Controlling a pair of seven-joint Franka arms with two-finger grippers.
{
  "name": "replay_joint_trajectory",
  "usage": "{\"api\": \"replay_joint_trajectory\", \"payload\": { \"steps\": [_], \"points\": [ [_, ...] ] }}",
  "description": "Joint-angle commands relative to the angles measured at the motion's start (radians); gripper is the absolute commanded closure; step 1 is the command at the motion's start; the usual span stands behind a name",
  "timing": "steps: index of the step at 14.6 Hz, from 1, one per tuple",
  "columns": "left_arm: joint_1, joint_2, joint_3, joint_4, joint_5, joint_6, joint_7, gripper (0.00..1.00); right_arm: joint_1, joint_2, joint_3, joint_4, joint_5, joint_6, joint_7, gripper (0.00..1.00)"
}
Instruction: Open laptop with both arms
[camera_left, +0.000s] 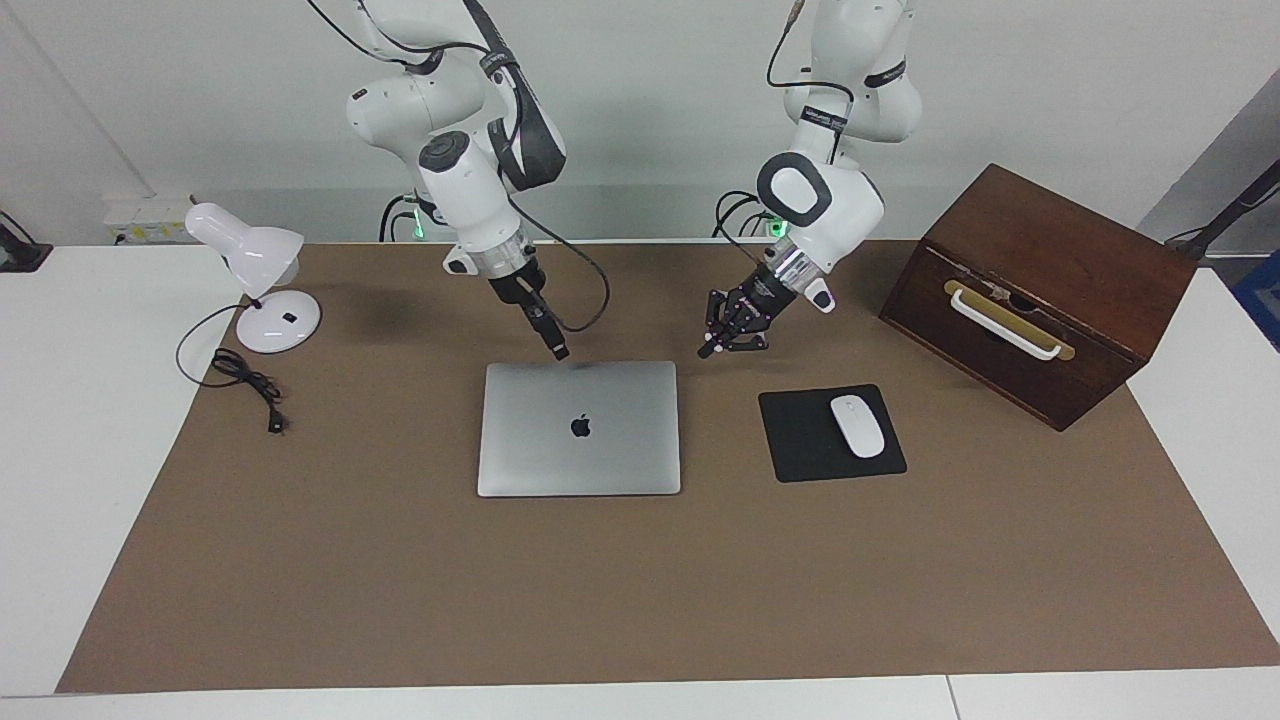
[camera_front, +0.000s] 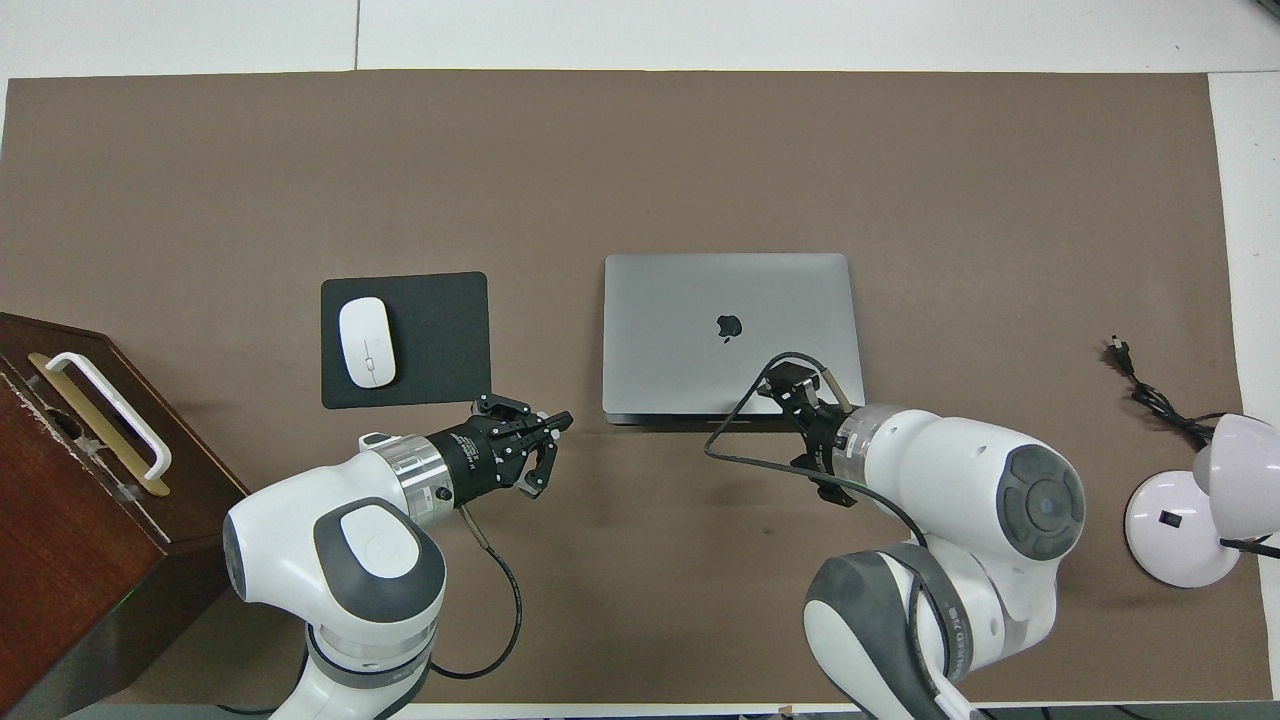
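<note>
Overhead view: one shut laptop (camera_front: 730, 335), two arms. Right gripper (camera_left: 561, 352), fingers spread, at its near edge; left gripper (camera_left: 722, 340) closed over bare mat (camera_left: 400, 560) beside it.

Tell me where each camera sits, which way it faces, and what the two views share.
Facing view: high across the table, looking at the robots; both arms hang from the top, right tool at the closed laptop's robot-side edge, left tool over the mat.
Overhead view: above the robots' end, looking steeply down; arms enter from the bottom, left tool, right tool.
Shared: laptop, mouse, mouse pad, wooden box, lamp, half a turn apart.
</note>
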Motion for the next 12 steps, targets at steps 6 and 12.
{"api": "replay_joint_trajectory", "payload": {
  "steps": [6, 12],
  "points": [
    [-0.065, 0.100, 0.010, 0.065, -0.228, 0.037, 0.195, 1.00, -0.009, -0.033, -0.028, -0.025, -0.204, 0.101, -0.010, 0.00],
    [-0.091, 0.164, 0.007, 0.108, -0.256, 0.063, 0.201, 1.00, -0.011, -0.023, -0.031, -0.043, -0.204, 0.265, -0.008, 0.00]
  ]
}}
